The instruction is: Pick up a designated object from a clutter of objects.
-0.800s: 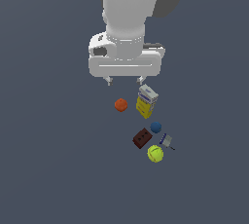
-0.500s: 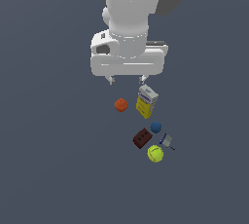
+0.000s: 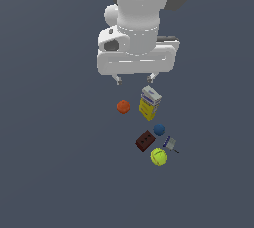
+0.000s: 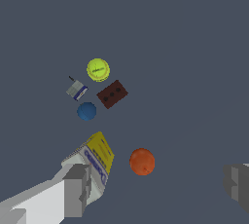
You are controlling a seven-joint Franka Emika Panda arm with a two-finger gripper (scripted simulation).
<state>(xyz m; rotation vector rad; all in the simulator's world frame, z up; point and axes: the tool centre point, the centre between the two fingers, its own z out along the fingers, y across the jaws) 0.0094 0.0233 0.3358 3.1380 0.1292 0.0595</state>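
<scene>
The white parallel-jaw gripper [image 3: 134,79] is hanging above the grey floor [image 3: 49,162] with its fingers spread wide and nothing between them, poised over the upright yellow box with a white-and-blue top [image 3: 149,103] and the round orange ball [image 3: 123,106]. The small grey boxy tool with a dark blue part and a thin dark tip [image 3: 169,143] is lying untouched at the far end of the clutter, just beside the small blue ball [image 3: 158,129], the yellow-green tennis ball [image 3: 158,156] and the dark brown block [image 3: 145,141].
</scene>
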